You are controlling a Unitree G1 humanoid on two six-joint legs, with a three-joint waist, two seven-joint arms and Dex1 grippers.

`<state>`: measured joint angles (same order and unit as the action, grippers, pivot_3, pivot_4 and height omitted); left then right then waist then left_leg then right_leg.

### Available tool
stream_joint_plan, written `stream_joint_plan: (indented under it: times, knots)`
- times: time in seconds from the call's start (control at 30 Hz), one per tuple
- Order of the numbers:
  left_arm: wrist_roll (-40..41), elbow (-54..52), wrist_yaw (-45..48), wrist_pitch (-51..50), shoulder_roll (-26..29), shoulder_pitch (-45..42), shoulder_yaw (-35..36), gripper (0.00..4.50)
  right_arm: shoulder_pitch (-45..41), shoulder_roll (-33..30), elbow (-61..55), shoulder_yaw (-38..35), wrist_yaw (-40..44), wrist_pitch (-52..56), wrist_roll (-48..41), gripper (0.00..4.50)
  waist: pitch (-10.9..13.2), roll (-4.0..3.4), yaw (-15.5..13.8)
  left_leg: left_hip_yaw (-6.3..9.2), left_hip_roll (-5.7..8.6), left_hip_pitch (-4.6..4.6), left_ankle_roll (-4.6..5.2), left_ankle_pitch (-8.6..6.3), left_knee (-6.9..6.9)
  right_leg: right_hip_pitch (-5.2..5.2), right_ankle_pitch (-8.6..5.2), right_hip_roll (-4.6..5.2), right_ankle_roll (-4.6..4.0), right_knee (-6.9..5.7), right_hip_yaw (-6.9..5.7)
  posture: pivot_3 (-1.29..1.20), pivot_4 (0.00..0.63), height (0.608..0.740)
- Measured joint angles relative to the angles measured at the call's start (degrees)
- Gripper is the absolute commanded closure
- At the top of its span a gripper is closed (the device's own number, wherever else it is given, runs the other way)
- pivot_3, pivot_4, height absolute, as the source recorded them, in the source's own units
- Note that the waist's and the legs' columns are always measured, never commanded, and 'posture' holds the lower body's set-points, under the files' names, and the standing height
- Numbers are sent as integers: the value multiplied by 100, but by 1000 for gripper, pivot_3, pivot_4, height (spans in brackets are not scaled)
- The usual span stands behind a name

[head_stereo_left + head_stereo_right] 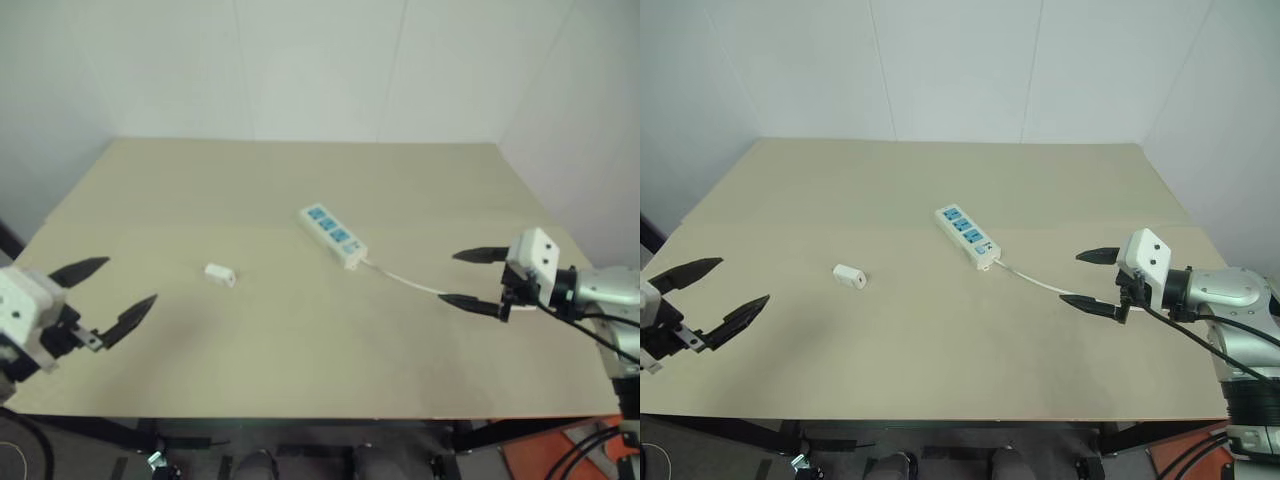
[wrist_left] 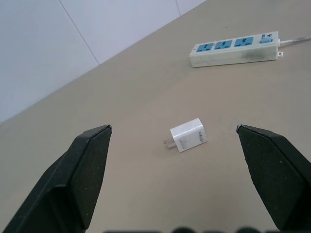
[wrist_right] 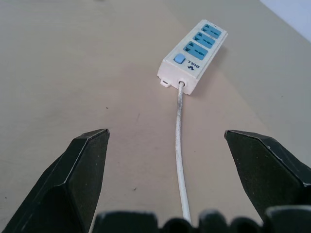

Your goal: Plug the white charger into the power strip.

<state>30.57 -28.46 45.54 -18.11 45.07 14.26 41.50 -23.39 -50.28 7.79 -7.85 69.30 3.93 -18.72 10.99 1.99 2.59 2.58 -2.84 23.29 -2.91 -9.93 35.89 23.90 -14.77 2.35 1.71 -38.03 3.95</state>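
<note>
White and boxy, the white charger [image 1: 220, 274] lay on its side on the smooth beige tabletop [image 1: 300, 180], prongs exposed, left of the power strip [image 1: 333, 235]. The left end effector [image 1: 104, 294] faced it, fingers spread, likely to pinch it; the right end effector [image 1: 477, 280], also spread, straddled the cord [image 1: 410, 281], probably to steady the strip.

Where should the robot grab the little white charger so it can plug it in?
Probably across the white charger body's two broad faces, coming from above with the open left gripper. It lies flat, metal prongs sticking out one end, so gripping the boxy body keeps them free for the power strip.
</note>
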Motion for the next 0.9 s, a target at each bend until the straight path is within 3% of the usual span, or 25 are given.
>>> stream_joint_plan:
  times: [0.63,0.9]
  knots:
    - [-99,-91,-229,-194,-1,-208,-233,0,190,88,-220,48,-345,-1,110,43,0,0,2,-2,0,0,0,0,0,1,1,0,2,-1,3,0,150,740]
    - [-108,-109,-238,-211,-2,-349,-421,0,-662,1791,215,763,-2340,425,1085,43,-3,4,95,0,-2,15,0,0,-2,18,9,-7,-4,-5,7,0,150,740]
